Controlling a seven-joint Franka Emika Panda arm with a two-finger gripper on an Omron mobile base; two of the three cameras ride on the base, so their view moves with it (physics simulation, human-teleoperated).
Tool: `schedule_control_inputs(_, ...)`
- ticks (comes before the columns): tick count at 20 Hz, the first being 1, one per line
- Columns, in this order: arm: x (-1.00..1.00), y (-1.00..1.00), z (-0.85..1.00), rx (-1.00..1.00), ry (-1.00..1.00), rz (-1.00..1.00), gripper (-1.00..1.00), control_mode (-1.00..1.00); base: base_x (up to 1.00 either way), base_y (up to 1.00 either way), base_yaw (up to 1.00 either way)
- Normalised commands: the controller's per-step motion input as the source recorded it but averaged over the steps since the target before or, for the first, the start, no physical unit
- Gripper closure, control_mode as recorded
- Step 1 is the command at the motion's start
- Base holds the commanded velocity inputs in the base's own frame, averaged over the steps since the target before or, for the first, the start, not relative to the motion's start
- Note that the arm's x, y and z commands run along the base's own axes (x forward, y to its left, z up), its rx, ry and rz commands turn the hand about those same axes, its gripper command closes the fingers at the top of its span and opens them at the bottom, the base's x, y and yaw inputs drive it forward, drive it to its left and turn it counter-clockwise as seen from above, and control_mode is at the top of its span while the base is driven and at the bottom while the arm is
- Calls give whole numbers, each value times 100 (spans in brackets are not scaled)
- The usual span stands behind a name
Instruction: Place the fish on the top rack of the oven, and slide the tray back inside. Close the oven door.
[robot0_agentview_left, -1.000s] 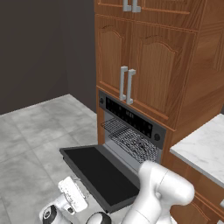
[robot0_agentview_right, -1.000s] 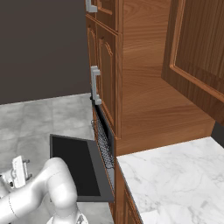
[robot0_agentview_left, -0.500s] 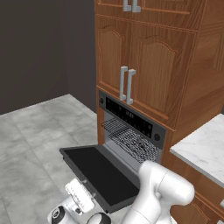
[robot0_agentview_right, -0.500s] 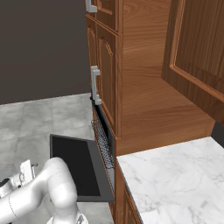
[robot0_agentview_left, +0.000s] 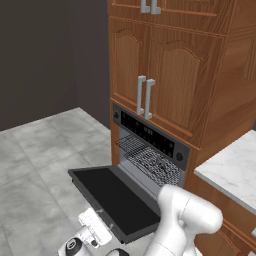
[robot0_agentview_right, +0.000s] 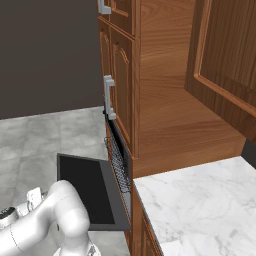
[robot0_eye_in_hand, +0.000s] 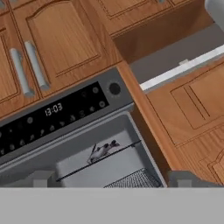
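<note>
fish (robot0_eye_in_hand: 103, 151) lies inside the oven (robot0_agentview_left: 150, 136) on the top rack (robot0_eye_in_hand: 105, 158), near the right wall of the cavity. oven door (robot0_agentview_left: 112, 197) hangs fully open and flat. end effector (robot0_agentview_left: 95, 227) is low, just beside the door's near edge; how far open it is, i cannot tell.

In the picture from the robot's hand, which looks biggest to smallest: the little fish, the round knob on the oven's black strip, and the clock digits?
1. Fish, lying inside the oven
2. Clock digits, somewhat shorter than the fish
3. Round knob, smallest
</note>
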Motion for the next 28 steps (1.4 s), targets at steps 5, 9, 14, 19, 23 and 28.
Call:
schedule_control_inputs(5,49,0,-41,19,19,2,-100,-100,0,0,0)
schedule_control_inputs(9,62,1,-44,19,20,1,-100,-100,0,0,0)
schedule_control_inputs(14,65,17,-65,15,20,0,-100,-100,0,0,0)
schedule_control_inputs(19,37,45,-81,10,12,0,-100,-100,0,0,0)
schedule_control_inputs(23,10,67,-81,9,5,2,-100,-100,0,0,0)
schedule_control_inputs(28,8,65,-80,7,6,5,-100,-100,0,0,0)
